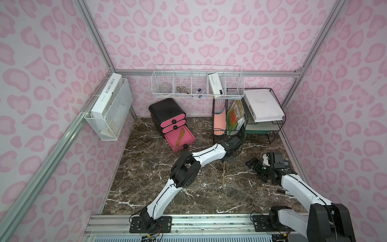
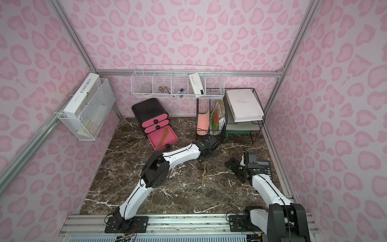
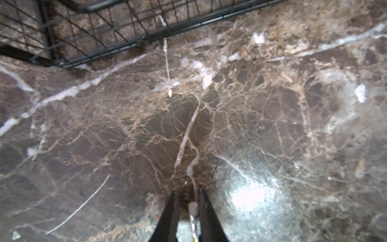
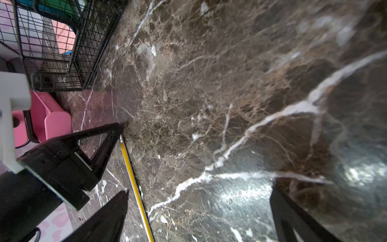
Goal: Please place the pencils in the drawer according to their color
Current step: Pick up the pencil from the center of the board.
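Pencil point(image 1: 223, 174), slim yellow with white tip, pinched by left jaws; right jaws wide open.

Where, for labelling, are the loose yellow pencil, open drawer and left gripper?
yellow pencil point(image 1: 223, 174), in a top view, mid-shaft
open drawer point(image 1: 186, 136), in a top view, bare floor
left gripper point(image 3: 188, 192), left wrist view, between fingertips

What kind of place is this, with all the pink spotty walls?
Probably a robot practice booth dressed as a desk: two robot arms, a drawer cabinet, and a wire rack of books.
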`<act>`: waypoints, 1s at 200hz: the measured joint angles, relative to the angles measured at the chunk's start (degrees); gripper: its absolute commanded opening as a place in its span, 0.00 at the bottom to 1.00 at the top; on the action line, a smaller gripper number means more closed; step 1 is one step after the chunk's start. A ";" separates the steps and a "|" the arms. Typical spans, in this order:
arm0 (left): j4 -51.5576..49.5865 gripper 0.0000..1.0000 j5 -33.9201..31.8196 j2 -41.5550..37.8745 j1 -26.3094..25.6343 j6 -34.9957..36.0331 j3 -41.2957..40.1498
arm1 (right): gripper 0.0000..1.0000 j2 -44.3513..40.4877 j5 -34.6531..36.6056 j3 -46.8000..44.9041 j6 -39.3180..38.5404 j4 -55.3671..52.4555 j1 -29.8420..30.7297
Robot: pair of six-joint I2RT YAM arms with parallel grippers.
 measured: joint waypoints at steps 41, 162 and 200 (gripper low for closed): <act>1.31 0.20 -0.15 -0.72 0.00 -0.59 -1.70 | 0.98 0.02 0.00 0.22 0.00 -0.11 0.00; 5.97 0.26 0.61 -3.06 -0.55 -3.13 -6.38 | 0.97 0.04 0.00 0.35 0.02 -0.24 0.00; 4.76 0.24 -0.87 -3.37 -1.40 -3.13 -6.75 | 0.97 0.28 -0.02 0.35 0.04 0.04 0.00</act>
